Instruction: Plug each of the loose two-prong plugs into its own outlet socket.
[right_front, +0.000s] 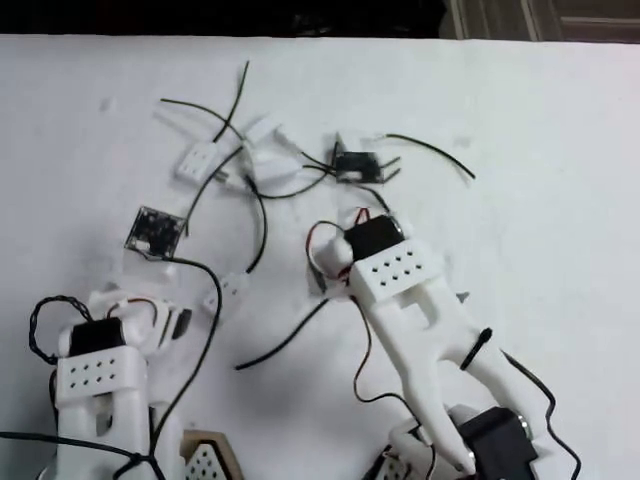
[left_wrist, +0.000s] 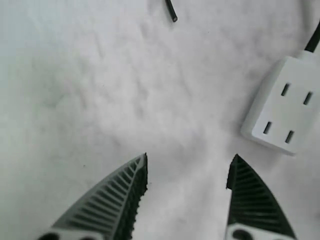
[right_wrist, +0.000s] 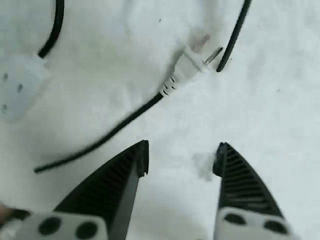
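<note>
My left gripper (left_wrist: 187, 165) hangs open just above the bare table, nothing between its fingers. A white outlet socket (left_wrist: 287, 112) with two pairs of slots lies just beyond one fingertip; in the high view this socket (right_front: 228, 290) is to the right of the left gripper (right_front: 165, 312). My right gripper (right_wrist: 181, 152) is open too, low over the table at mid-table (right_front: 325, 275). A white two-prong plug (right_wrist: 187, 67) on a black cord lies a short way ahead of its fingertips, untouched. The same socket (right_wrist: 17, 85) shows off to the side.
Farther back lie another white socket (right_front: 200, 160) and a tangle of white plugs and black cords (right_front: 262, 155). A loose cord end (left_wrist: 171, 12) lies ahead of the left gripper.
</note>
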